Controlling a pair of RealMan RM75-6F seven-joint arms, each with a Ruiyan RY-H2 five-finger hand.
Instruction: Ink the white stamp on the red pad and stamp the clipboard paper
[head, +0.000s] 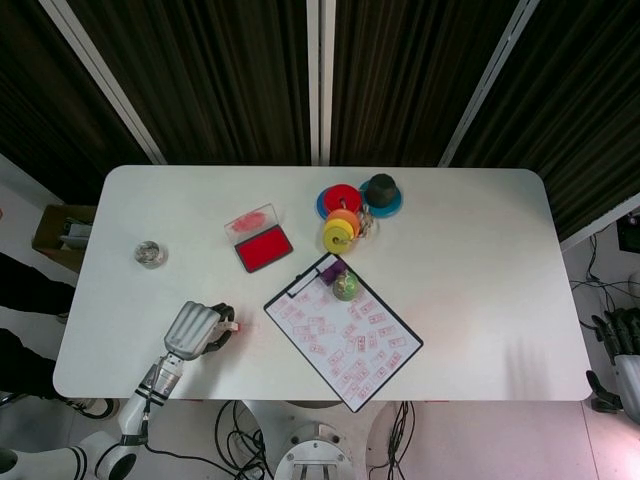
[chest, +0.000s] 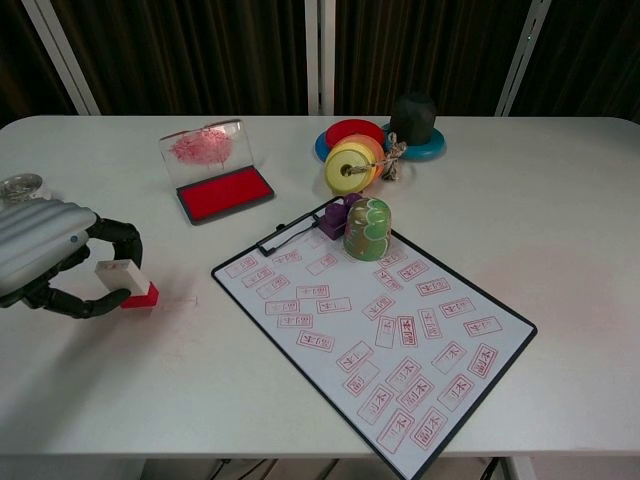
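At the near left corner of the table (chest: 560, 200), the left hand (chest: 45, 255) reaches in from the left edge, its silver back turned upward and its dark fingers (chest: 120, 238) curled round to pinch the white stamp (chest: 120, 280). The stamp is tilted, with its red base low against the tabletop. In the head view the left arm (head: 150, 385) runs up from below the near edge, the hand at its end lying just inside that edge.

Right of the hand, near the middle of the near edge, lies the clipboard (chest: 500, 360), set at a slant, its paper (chest: 370, 330) covered in red stamp marks. A green patterned cup (chest: 367, 229) and a purple object (chest: 340, 215) stand at its far corner by the clip.

Further back, left of centre, the red pad (chest: 224, 192) sits open, its clear lid (chest: 203, 148) raised. A small glass jar (head: 150, 254) stands by the left edge.

Toward the far edge are coloured rings (chest: 355, 150) and a dark round object (chest: 413, 115).

The right hand (head: 625, 345) shows at the right border of the head view, off the table; its grip cannot be told.
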